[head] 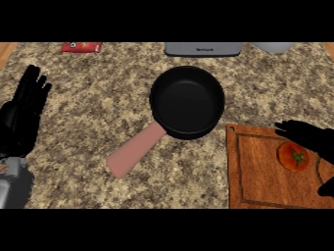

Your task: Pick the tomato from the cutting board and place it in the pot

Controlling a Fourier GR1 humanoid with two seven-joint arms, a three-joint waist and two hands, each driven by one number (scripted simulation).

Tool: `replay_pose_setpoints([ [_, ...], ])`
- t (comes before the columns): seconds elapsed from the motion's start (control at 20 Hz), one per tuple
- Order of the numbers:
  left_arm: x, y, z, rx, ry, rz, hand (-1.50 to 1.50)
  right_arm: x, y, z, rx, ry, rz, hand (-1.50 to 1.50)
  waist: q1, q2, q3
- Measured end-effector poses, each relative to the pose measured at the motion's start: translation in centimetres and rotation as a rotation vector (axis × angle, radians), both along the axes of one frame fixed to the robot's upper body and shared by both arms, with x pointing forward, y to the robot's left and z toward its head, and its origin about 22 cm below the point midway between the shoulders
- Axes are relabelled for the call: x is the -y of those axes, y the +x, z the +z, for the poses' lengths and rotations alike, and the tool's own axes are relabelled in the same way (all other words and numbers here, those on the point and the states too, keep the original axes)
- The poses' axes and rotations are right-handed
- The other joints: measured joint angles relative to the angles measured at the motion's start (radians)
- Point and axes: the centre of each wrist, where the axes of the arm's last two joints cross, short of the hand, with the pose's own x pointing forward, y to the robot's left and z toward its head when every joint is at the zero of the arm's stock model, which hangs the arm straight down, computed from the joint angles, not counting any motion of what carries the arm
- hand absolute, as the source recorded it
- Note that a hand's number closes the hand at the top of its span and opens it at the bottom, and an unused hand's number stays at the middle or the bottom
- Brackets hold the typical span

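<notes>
One tomato [294, 156] lies on the cutting board [260, 176], with the right hand [321, 142] spread open just above it, fingers apart to close round it. Left hand [23, 110] rests open at the desk's [90, 98] left edge. The pot [187, 102] waits nearby.

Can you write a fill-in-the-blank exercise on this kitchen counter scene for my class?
1. The tomato lies on the wooden ____.
2. The black pot has a handle of ____ colour.
3. The hand nearest the tomato is the robot's ____ hand.
4. The left hand rests with its fingers pointing ____.

Missing words: cutting board; pink; right; up
</notes>
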Motion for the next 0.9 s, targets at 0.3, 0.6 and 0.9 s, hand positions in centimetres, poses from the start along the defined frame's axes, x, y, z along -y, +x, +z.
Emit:
replay_pose_setpoints([
  [0.3, 0.1, 0.0, -0.2, 0.001, 0.000, 0.004, 0.00, -1.3, 0.5, -1.1, 0.002, -0.020, -0.027, -1.50, -0.001, 0.000, 0.000],
  [0.6, 0.3, 0.0, 0.2, 0.000, -0.001, 0.001, 0.00, -0.8, 1.4, -2.4, 0.015, -0.049, 0.007, 1.50, 0.002, 0.000, 0.000],
  [0.9, -0.5, 0.4, -0.4, -0.004, -0.002, 0.001, 0.00, -1.6, 1.8, -3.3, 0.084, -0.066, 0.090, 1.50, 0.002, -0.003, -0.004],
])
